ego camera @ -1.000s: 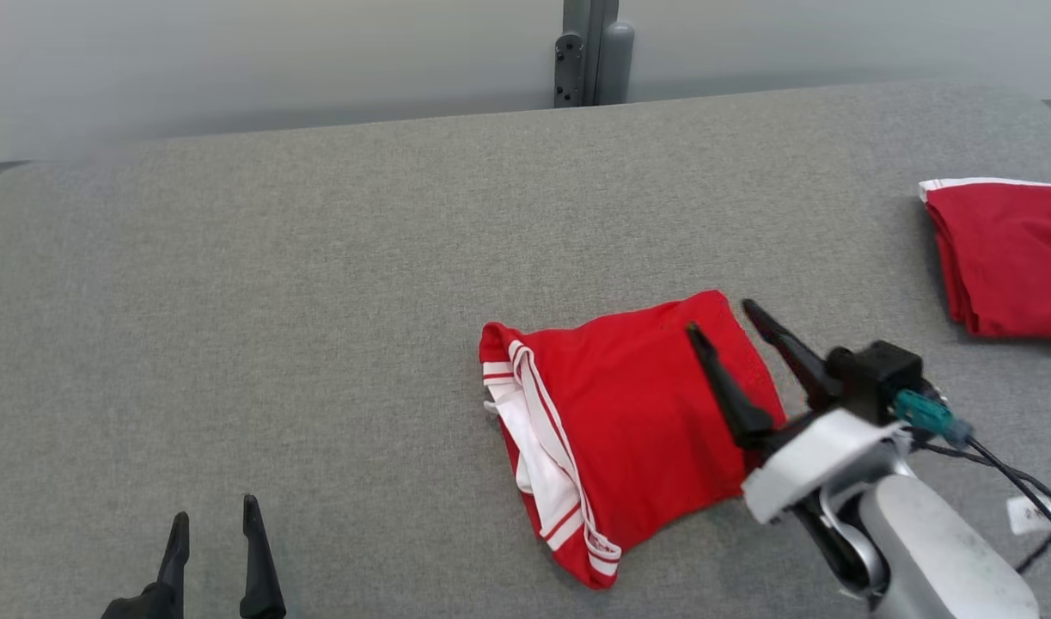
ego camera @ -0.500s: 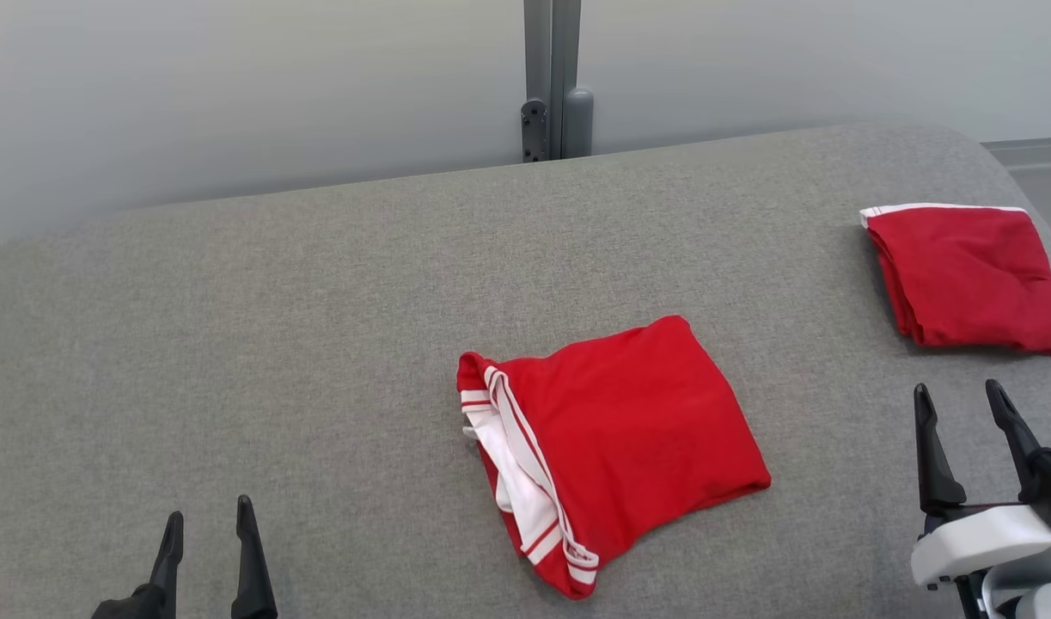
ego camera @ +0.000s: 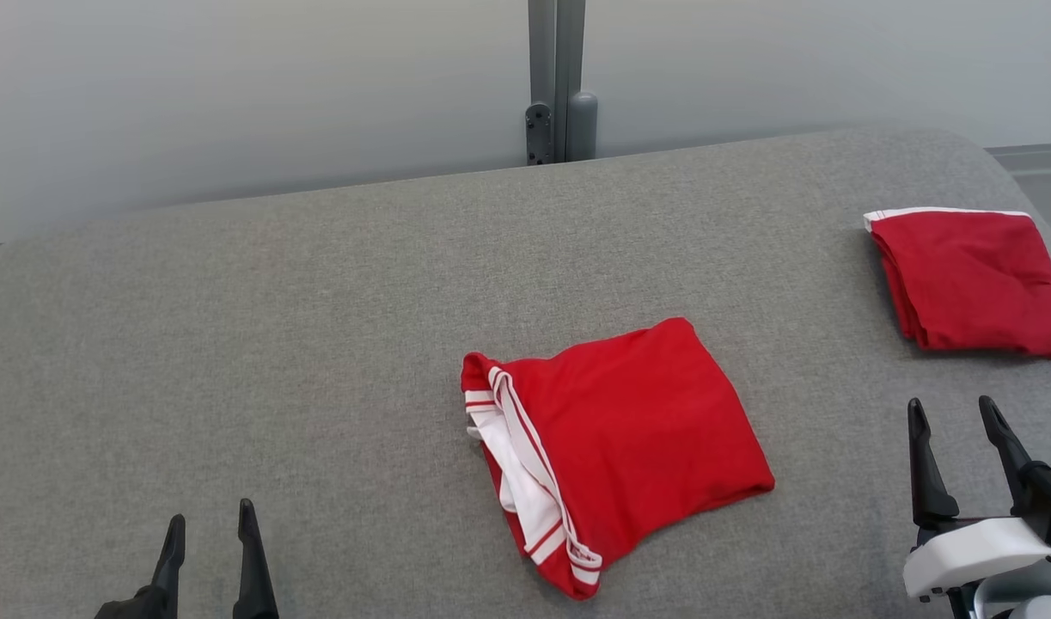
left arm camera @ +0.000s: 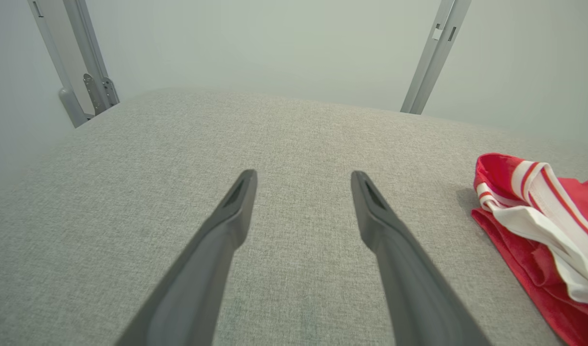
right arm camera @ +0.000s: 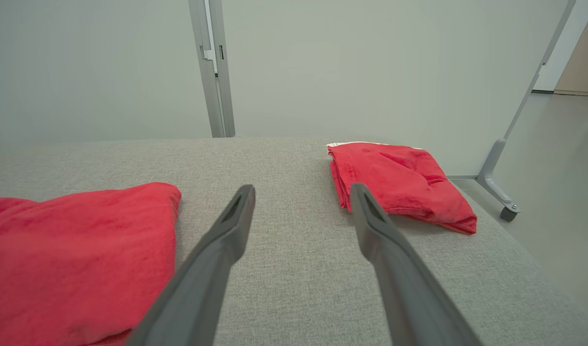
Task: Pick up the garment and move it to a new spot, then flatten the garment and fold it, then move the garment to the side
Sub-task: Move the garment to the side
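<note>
Two grippers, left gripper point(ego camera: 212, 511) and right gripper point(ego camera: 950, 401): both spread wide, empty, bases cut off at the lower edge. Two red garments on the grey surface point(ego camera: 319, 344): folded garment point(ego camera: 637, 430) between the grippers; second garment point(ego camera: 972, 279), apparently folded, far right, clipped.

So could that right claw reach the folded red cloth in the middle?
Probably yes: the right gripper is open and holds nothing, and just bare grey surface separates it from the middle garment.

red garment point(ego camera: 637, 430) w/ white stripes, grey table point(ego camera: 276, 344)
</note>
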Tool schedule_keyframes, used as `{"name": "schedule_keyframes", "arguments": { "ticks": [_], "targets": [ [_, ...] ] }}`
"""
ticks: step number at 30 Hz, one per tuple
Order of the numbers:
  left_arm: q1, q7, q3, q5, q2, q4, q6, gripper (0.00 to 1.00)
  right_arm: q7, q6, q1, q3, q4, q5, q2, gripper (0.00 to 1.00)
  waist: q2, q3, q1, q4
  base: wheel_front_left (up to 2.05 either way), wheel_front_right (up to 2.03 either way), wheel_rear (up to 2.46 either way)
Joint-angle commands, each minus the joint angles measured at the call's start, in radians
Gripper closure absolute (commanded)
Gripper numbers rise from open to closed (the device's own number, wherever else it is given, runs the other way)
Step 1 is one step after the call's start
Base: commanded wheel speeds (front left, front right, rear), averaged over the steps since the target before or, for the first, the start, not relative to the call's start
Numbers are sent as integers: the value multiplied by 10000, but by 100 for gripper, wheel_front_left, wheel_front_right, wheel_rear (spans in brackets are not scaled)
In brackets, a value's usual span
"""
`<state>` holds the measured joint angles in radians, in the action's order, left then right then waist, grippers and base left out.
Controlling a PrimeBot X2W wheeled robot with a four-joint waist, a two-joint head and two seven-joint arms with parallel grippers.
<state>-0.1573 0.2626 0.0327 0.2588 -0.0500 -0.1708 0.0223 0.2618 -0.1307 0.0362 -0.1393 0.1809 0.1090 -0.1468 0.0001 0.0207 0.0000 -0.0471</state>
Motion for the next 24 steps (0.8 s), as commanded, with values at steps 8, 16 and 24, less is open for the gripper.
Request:
{"name": "schedule_keyframes", "arguments": {
  "ticks": [8, 16, 24],
  "targets": [
    [124, 25, 17, -8, -16, 115, -58, 0, 38, 2, -648, 722, -89, 862, -433, 0, -1, 201, 0, 196, 0, 0, 0],
    [277, 25, -223, 99, -16, 234, -203, 0, -2972, 8, -2255, 3378, 545, 3434, -2122, 0, -1, 668, 0, 519, 0, 0, 0],
    [662, 25, -411, 52, -16, 220, -250, 0, -4940, 0, -3640, 4673, 1579, 4971, -2590, 0, -1, 1322, 0, 913, 0, 0, 0]
  ]
}}
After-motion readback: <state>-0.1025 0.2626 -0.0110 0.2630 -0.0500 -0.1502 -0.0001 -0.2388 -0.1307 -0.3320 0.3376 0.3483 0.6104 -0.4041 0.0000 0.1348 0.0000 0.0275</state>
